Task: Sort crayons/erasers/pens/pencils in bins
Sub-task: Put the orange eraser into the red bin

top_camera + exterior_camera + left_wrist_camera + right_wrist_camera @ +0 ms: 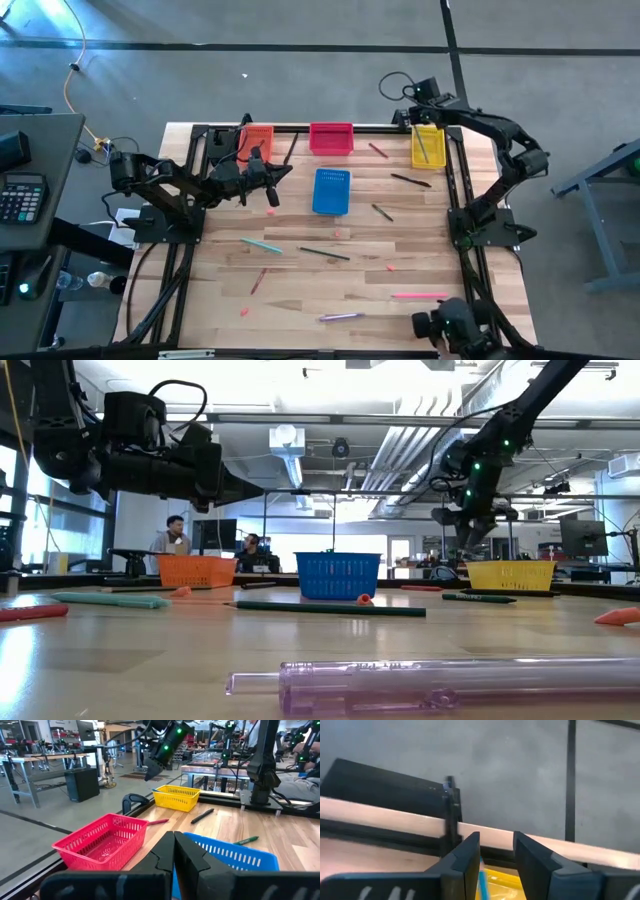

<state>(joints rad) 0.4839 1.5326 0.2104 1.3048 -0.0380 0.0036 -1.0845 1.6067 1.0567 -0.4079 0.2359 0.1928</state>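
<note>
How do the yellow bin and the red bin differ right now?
The yellow bin has stick-like items lying in it; the red bin looks empty. The right gripper hangs over the yellow bin with its fingers apart; no gripper is above the red bin. The yellow bin sits at the table's right edge with its long side running front to back, the red bin mid-table along the back edge. Both are small mesh baskets.

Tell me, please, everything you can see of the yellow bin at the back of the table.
The yellow bin is a small rectangular basket of plastic mesh with a solid rim, standing upright near the table's far right corner, to the right of the red one. In the high view a thin stick or two lie inside. The right gripper hangs just above it, jaws apart, a blue stick showing just below them over the bin. A dark pencil lies on the wood just in front of it.
</note>
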